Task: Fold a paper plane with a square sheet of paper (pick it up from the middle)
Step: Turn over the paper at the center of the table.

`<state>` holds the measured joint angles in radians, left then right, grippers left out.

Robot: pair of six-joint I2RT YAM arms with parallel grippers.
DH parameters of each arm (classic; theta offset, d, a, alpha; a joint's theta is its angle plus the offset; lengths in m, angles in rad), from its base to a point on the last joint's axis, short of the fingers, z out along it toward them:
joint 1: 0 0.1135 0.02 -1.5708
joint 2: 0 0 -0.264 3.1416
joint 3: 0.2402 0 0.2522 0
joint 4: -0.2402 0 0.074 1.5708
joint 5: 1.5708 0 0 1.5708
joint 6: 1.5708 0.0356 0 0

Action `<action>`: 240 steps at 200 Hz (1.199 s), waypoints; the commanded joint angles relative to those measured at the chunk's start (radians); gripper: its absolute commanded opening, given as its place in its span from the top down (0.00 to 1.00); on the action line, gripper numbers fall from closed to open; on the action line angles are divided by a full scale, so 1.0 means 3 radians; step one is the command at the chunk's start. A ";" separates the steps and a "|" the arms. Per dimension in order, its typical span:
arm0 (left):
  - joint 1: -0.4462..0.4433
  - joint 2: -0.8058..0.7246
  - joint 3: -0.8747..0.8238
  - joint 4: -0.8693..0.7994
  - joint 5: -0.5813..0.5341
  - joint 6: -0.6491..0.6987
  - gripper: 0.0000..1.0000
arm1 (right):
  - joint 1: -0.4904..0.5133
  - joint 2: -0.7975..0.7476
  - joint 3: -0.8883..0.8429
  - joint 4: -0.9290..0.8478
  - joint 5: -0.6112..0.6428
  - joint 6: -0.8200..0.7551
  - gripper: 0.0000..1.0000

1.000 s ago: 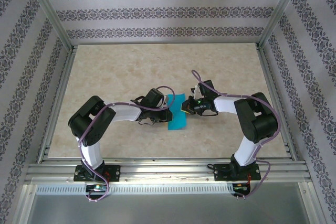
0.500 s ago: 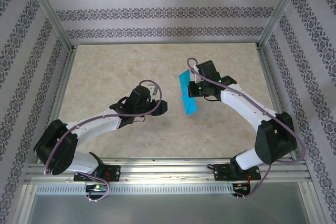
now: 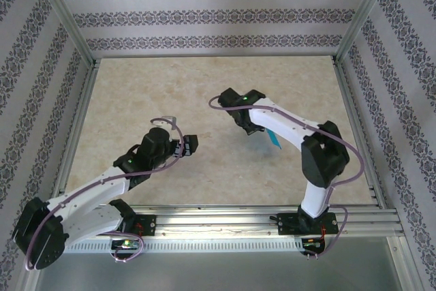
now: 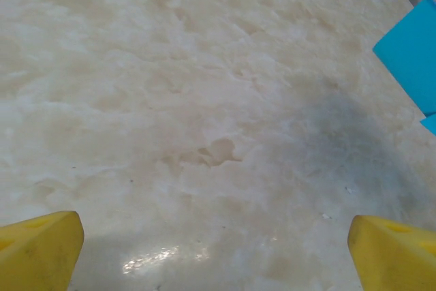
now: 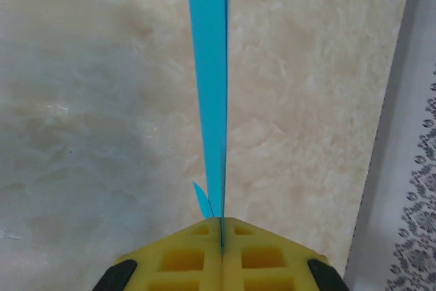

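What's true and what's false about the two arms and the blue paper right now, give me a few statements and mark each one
1. The right arm's yellow fingers are pinched shut on the folded teal-blue sheet of paper. True.
2. The left arm's yellow fingers grip the paper too. False: they stand wide open, with bare table between them.
3. The paper lies flat on the beige marble-patterned table. False: it stands edge-on, sticking out from the right fingers.
4. In the left wrist view, part of the paper shows at the right edge. True.
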<state>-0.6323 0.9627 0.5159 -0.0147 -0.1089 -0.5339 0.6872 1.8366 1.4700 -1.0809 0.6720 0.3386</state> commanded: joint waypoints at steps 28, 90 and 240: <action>0.0067 -0.0302 -0.0012 -0.0297 -0.0425 0.0014 0.00 | 0.0374 0.0741 0.0554 -0.0285 -0.0188 0.0445 1.00; 0.0083 -0.0218 0.0060 -0.0398 -0.0389 -0.0099 0.00 | 0.0451 0.0786 0.0700 0.0381 -0.1587 0.0433 0.95; 0.0103 0.1756 0.1082 -0.0371 0.1267 -0.0741 0.47 | -0.1419 -0.0630 -0.2111 0.3476 -0.4765 0.1139 0.92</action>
<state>-0.6128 1.3945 0.7776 -0.1204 0.1440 -0.6689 0.2779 1.6371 0.8852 -0.1913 -0.5777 0.6182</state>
